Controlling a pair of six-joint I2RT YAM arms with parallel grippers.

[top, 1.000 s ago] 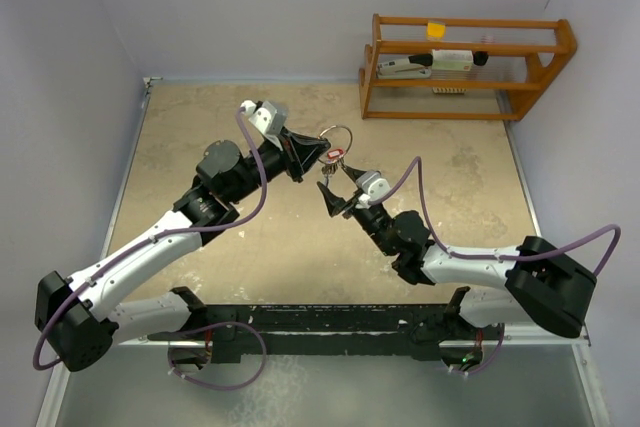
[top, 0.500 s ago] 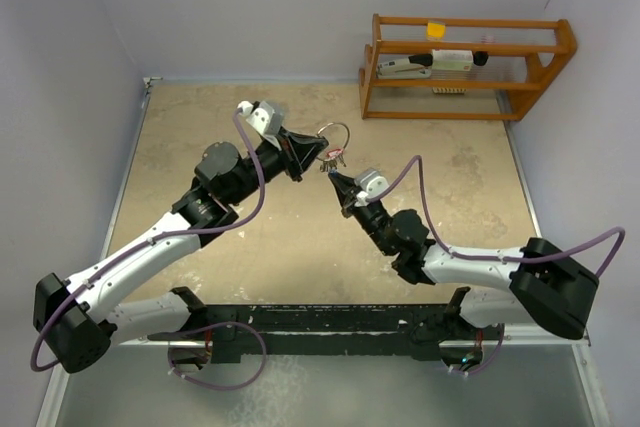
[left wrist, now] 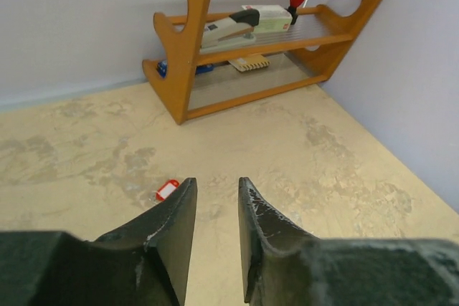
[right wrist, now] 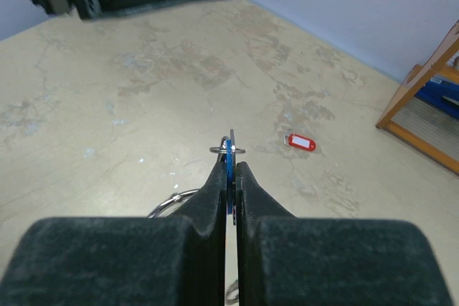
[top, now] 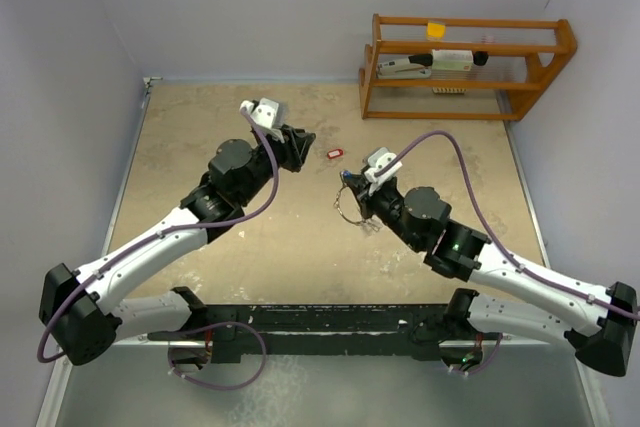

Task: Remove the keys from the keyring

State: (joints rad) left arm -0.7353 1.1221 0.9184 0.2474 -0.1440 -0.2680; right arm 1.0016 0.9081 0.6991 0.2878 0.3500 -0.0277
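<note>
My right gripper (right wrist: 229, 165) is shut on a blue-headed key (right wrist: 228, 154) held edge-on between its fingers. A small silver ring (right wrist: 228, 150) sits at the key's top. A larger silver keyring (right wrist: 172, 199) hangs below and to the left of the jaws. From the top view the right gripper (top: 346, 180) is above mid-table with the keyring (top: 349, 215) dangling under it. A red plastic tag (top: 335, 154) lies loose on the table between the two grippers. My left gripper (left wrist: 216, 183) is open and empty, with the red tag (left wrist: 166, 190) just beyond its left fingertip.
A wooden rack (top: 465, 67) stands at the back right with a stapler (left wrist: 229, 26) and small items on its shelves. Grey walls close the table on the left, back and right. The tabletop (top: 200, 147) is beige and mottled.
The left gripper let go of the bunch, opened and drew back left. The red tag now lies on the table. The right gripper shut on the blue key and carried the ring right and nearer.
</note>
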